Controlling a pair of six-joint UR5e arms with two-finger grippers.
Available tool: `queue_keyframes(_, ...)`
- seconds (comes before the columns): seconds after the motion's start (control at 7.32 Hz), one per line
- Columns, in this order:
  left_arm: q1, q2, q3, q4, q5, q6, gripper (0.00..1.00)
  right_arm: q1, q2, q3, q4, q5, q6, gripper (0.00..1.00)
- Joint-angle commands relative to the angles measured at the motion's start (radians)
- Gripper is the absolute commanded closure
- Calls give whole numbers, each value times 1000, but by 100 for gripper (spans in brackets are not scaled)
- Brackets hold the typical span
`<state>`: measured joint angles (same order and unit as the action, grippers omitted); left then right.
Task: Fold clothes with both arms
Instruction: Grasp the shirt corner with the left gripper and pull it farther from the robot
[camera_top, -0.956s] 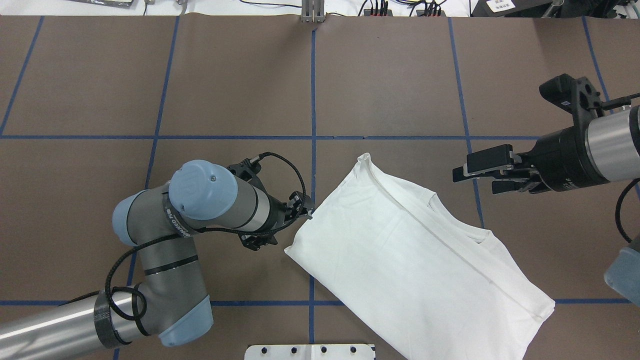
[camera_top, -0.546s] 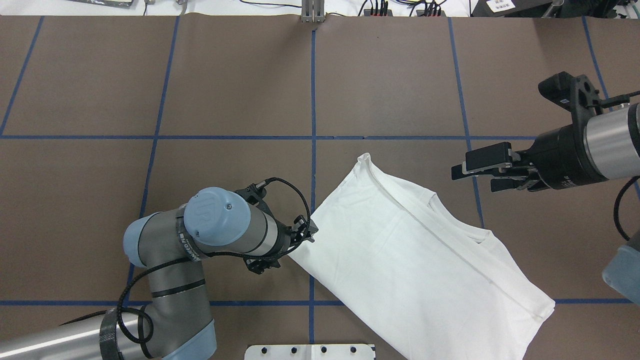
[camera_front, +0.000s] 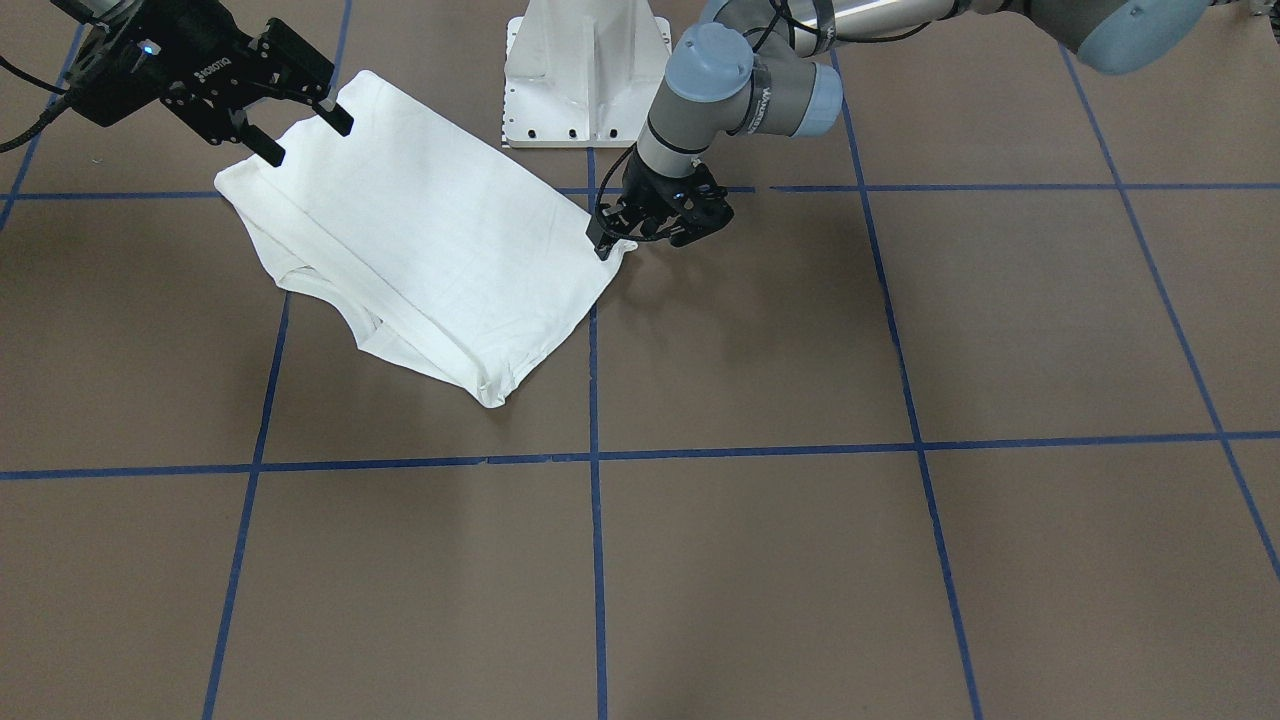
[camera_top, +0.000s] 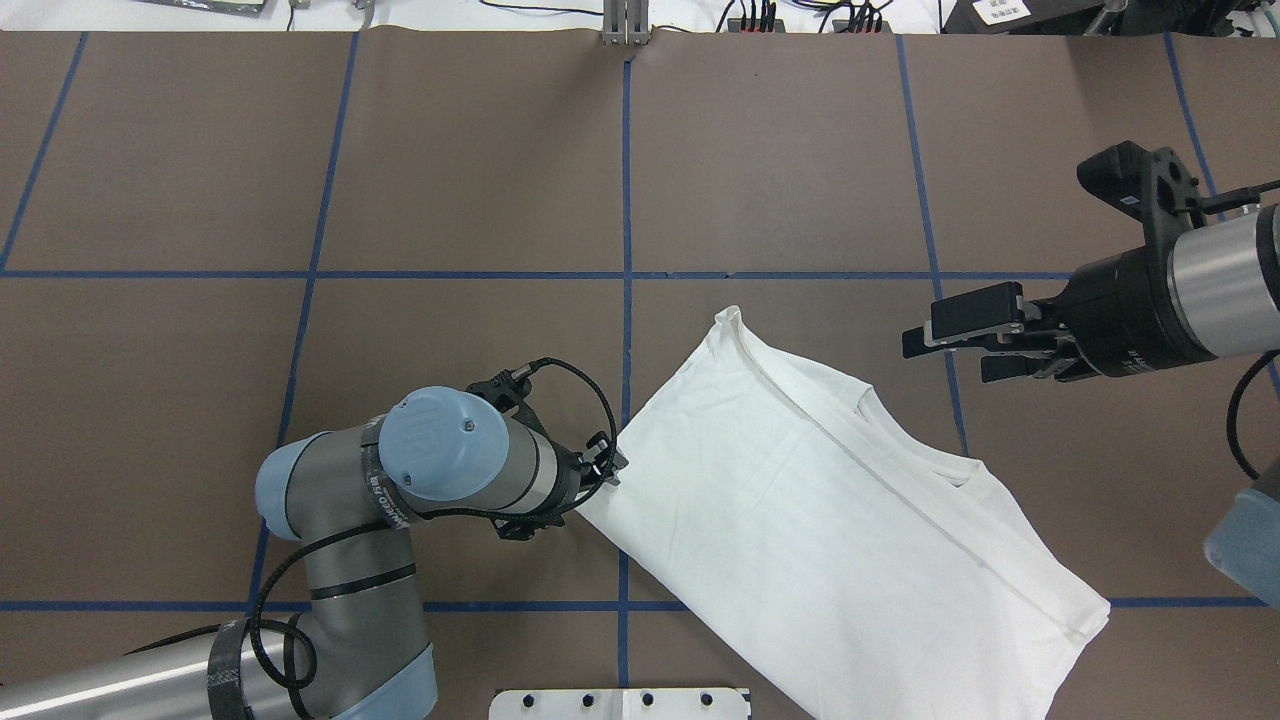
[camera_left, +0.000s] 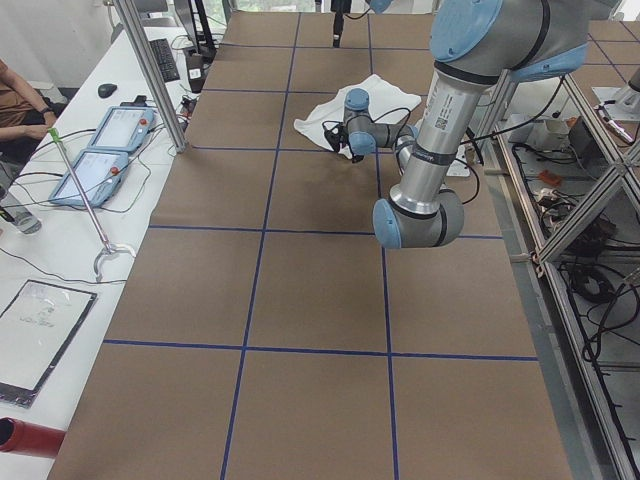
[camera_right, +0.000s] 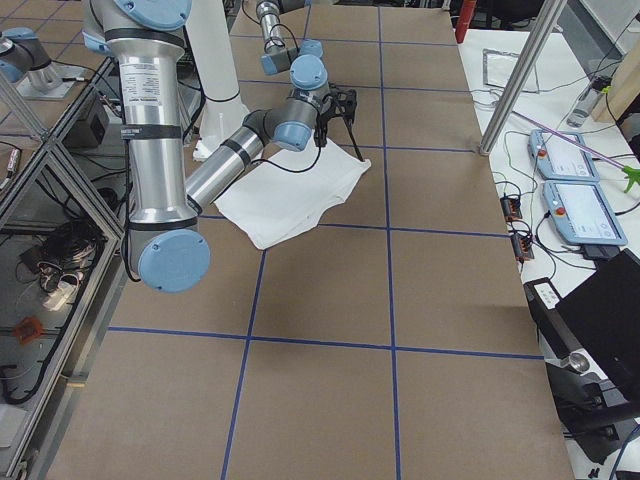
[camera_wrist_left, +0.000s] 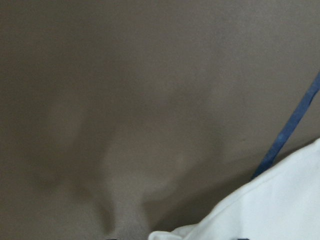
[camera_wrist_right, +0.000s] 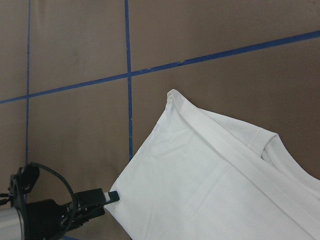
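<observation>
The white shirt (camera_top: 820, 520) lies folded in a slanted rectangle on the brown table, neckline towards the right; it also shows in the front view as the shirt (camera_front: 430, 250). My left gripper (camera_top: 548, 512) points down at the shirt's left corner, low over the table. In the left wrist view the shirt corner (camera_wrist_left: 280, 200) lies at the bottom edge, and the jaws appear spread either side of it. My right gripper (camera_top: 945, 358) hovers open and empty, apart from the shirt, above its far right side. The right wrist view looks down on the shirt (camera_wrist_right: 210, 190).
The white pedestal base (camera_top: 620, 703) stands at the near table edge, close to the shirt. Blue tape lines (camera_top: 626, 200) grid the table. Tablets (camera_left: 105, 140) and a seated person's arm are on a side bench; metal posts (camera_right: 520, 80) stand beside the table.
My left arm has swung towards the robot's side and come down on the shirt's left corner, which it now covers. The right gripper has barely shifted and stays open.
</observation>
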<state>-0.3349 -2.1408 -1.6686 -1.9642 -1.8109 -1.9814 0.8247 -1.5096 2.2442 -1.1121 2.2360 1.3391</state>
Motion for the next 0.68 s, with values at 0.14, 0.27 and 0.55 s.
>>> queue_keyframes(0.14, 0, -2, 1, -10, -1, 2, 55, 4, -3, 0, 0, 2, 0, 0)
queue_keyframes(0.27, 2, -2, 1, -12, -1, 9, 71, 7, -4, 0, 0, 2, 0, 0)
queue_keyframes(0.55, 0, 1, 0, -10, -1, 7, 100, 11, -4, 0, 0, 2, -1, 0)
